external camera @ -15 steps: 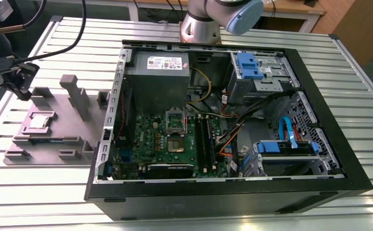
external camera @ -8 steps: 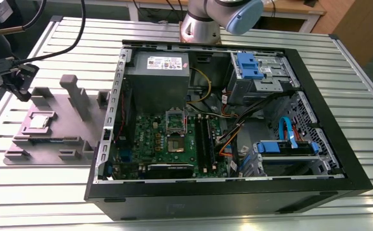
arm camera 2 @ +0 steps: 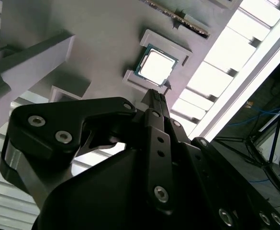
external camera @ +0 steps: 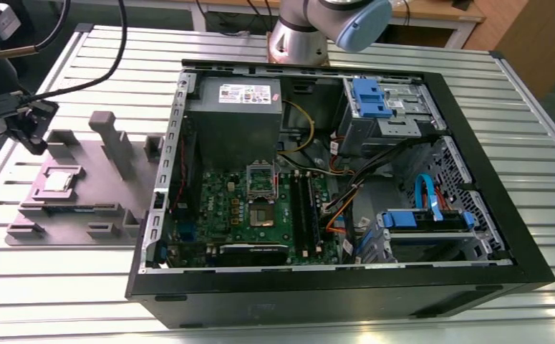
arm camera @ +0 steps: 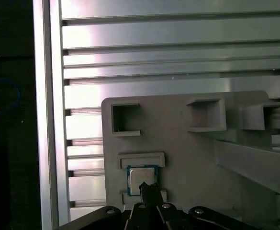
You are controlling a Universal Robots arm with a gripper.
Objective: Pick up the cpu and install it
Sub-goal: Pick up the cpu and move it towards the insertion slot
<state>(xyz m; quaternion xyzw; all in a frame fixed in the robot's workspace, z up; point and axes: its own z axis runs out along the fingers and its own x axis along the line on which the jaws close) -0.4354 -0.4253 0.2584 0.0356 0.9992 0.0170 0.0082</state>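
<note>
On the exterior view's left, gripper [external camera: 34, 140]: jaws pressed together, empty, hanging over the tray [external camera: 100, 190].
Tray: grey, on the slatted table [external camera: 57, 287], just beside the case [external camera: 334, 294].
Cpu [external camera: 60, 180]: flat in a tray pocket, metal top up, below the gripper's tip, apart from it.
Case: open, board [external camera: 229, 208] showing.
Socket [external camera: 261, 179]: on the board, well apart from the cpu.

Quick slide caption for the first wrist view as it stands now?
The gripper hovers over the cpu, lying in its recess on the grey fixture plate, not yet picked up.
</note>
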